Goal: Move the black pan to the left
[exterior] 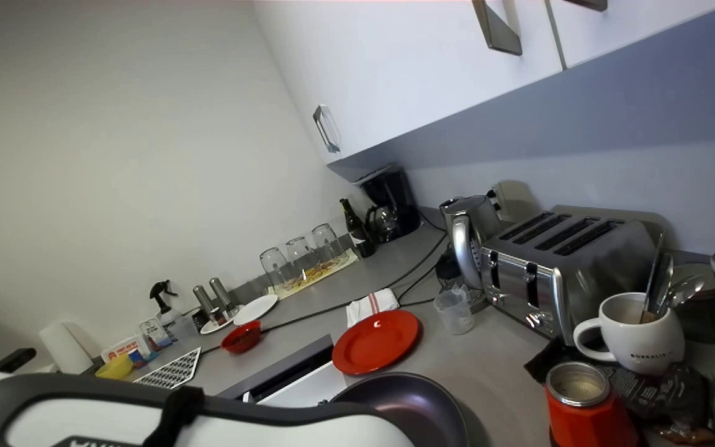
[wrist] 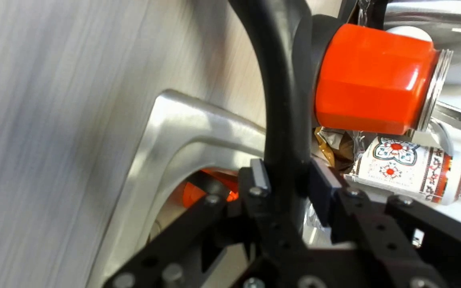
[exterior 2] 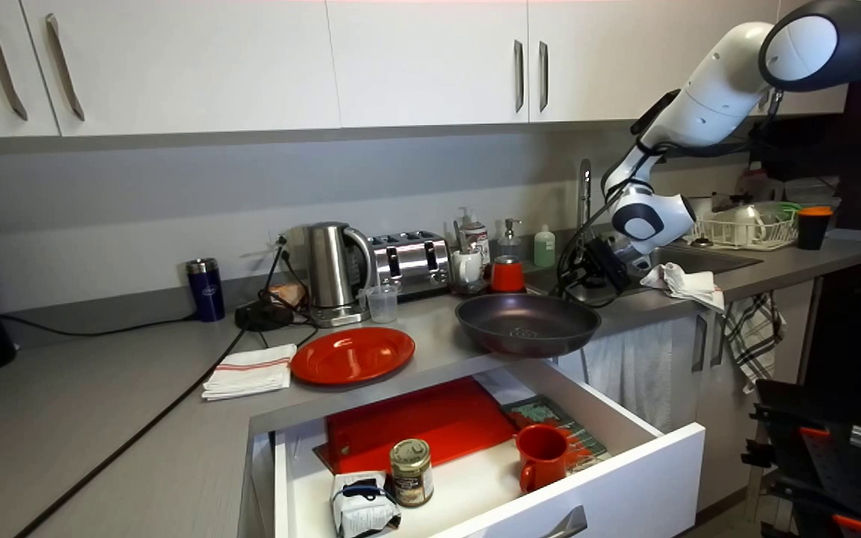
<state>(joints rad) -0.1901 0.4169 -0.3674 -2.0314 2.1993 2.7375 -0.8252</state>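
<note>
The black pan is round and shallow. In an exterior view it is at the counter's front edge, right of the red plate. I cannot tell if its base touches the counter. Another exterior view shows part of the pan, the rest hidden by my arm, with the red plate just beyond it. In the wrist view the pan's black handle runs between my fingers. My gripper is shut on this handle. The gripper also shows as a dark shape right of the pan.
A red moka pot stands behind the pan, close to the handle in the wrist view. A toaster, a kettle and a clear cup stand behind the plate. An open drawer juts out below. The sink rim lies under the gripper.
</note>
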